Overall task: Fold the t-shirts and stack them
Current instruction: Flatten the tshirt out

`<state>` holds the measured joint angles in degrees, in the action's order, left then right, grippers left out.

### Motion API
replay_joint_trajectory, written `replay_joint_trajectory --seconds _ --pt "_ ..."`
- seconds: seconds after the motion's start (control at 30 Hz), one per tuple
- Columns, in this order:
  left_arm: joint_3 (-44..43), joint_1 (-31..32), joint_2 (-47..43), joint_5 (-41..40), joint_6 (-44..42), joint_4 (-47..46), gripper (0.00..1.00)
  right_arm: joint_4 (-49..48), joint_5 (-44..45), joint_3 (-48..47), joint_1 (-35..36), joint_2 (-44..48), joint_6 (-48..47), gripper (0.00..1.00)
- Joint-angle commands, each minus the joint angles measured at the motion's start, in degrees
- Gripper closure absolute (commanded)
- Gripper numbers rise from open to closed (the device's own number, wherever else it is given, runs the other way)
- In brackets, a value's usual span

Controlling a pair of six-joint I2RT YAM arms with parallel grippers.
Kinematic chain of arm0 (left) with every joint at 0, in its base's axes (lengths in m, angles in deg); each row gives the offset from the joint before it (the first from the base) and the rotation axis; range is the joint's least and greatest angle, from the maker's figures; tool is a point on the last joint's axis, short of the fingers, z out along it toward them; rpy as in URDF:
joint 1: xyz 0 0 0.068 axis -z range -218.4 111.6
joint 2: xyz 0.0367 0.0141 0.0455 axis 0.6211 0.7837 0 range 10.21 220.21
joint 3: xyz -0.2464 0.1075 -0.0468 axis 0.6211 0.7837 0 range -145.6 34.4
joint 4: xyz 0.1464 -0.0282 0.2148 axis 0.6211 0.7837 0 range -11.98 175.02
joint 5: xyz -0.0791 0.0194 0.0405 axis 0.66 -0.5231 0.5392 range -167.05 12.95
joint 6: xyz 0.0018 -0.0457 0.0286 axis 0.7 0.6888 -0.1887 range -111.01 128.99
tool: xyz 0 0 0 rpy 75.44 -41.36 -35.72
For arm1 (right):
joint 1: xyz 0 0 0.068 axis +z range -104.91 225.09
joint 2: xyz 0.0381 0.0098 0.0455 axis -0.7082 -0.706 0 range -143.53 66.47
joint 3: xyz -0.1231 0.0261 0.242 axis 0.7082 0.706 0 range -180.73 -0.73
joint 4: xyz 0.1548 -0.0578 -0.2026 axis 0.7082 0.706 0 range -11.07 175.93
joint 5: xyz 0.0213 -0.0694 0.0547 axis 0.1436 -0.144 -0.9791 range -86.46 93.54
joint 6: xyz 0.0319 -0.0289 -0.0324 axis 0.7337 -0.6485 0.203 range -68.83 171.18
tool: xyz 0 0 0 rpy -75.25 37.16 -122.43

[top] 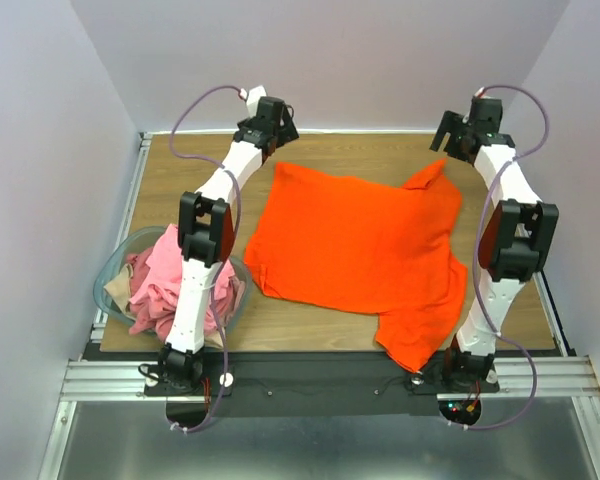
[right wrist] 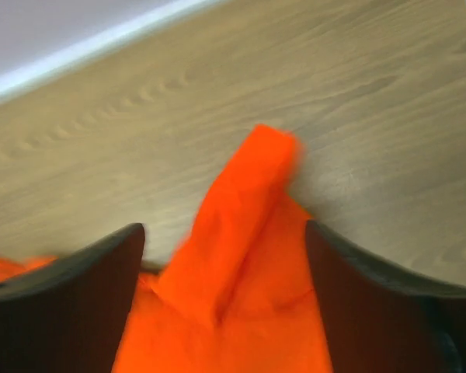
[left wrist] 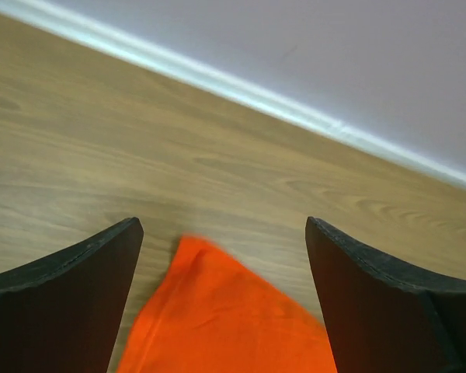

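The orange-red t-shirt (top: 358, 245) lies spread on the wooden table (top: 180, 185), one sleeve hanging over the near edge. My left gripper (top: 272, 128) is open above its far left corner, which shows between the fingers in the left wrist view (left wrist: 225, 318). My right gripper (top: 458, 135) is open above the far right corner, a rumpled peak of cloth (right wrist: 241, 233) between its fingers. Pink t-shirts (top: 170, 285) and a pale beige one (top: 115, 292) lie bunched in the basket at the left.
The clear bluish plastic basket (top: 115, 262) stands at the table's left near edge, beside the left arm (top: 205, 250). White walls close the back and sides. A metal rail (top: 310, 375) runs along the near edge.
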<state>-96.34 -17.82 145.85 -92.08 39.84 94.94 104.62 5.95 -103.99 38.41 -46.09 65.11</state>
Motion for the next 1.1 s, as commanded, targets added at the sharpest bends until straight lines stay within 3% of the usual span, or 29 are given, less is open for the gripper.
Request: replay_joint_trajectory --seconds 0.0,0.13,0.23,0.5,0.67,0.87,1.07 --pt "-5.52 0.25 -7.02 1.49 -0.79 3.24 0.02 -2.93 -4.69 -4.33 -0.09 0.14 -1.36 0.0" --pt "16.94 0.34 -18.89 2.55 -1.06 -8.3 0.02 -2.93 -4.09 2.16 -0.09 4.87 0.65 0.0" --pt "23.58 0.69 -25.58 2.37 -0.79 -9.63 0.02 -2.76 -2.77 8.85 -0.09 11.37 3.64 0.0" --pt "47.22 3.32 -38.67 2.98 2.11 -11.73 0.02 -2.58 -0.31 39.67 -0.09 30.44 12.08 0.0" --pt "59.68 6.75 -43.43 3.07 3.69 -15.07 0.02 -2.58 -3.46 49.81 -0.09 38.53 12.52 0.0" --pt "69.55 9.39 -45.11 6.58 5.01 -22.02 0.02 -2.75 -6.02 54.31 -0.09 34.17 12.08 0.0" --pt "69.49 9.57 -38.8 8.25 3.87 -24.4 0.01 -4.6 -4.09 48.18 -0.09 20.72 13.66 0.0"
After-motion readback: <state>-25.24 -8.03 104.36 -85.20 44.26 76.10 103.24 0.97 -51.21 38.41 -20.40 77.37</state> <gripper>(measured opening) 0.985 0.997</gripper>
